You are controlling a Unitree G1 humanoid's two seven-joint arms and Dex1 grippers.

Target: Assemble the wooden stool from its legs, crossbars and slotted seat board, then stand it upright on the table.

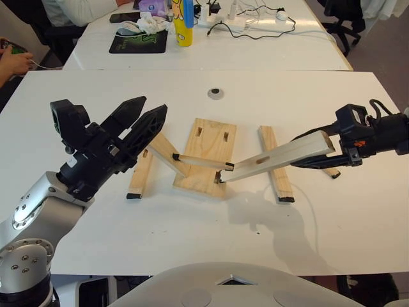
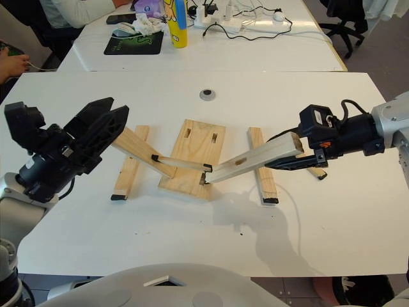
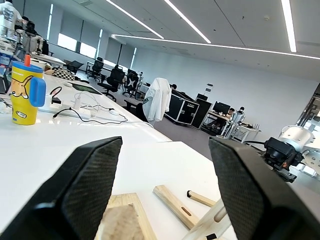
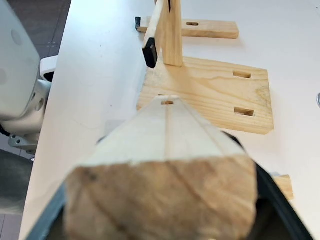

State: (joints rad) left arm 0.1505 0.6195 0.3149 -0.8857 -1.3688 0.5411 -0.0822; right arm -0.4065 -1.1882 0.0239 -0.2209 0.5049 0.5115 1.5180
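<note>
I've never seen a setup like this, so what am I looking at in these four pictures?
A humanoid robot is building a wooden stool. The two wide pictures come from cameras in its head, looking down over both arms. The other two come from cameras on its wrists. On the white table lies the slotted seat board, with a loose wooden piece on its left and one on its right. The right claw is shut on a slotted leg whose far end reaches the board. The left claw is at the end of a second leg.

White table (image 1: 96, 96), slotted seat board (image 1: 211, 144) flat mid-table, left leg (image 1: 140, 179) and right leg (image 1: 281, 182) flanking it, round disc (image 1: 216, 93) beyond
</note>
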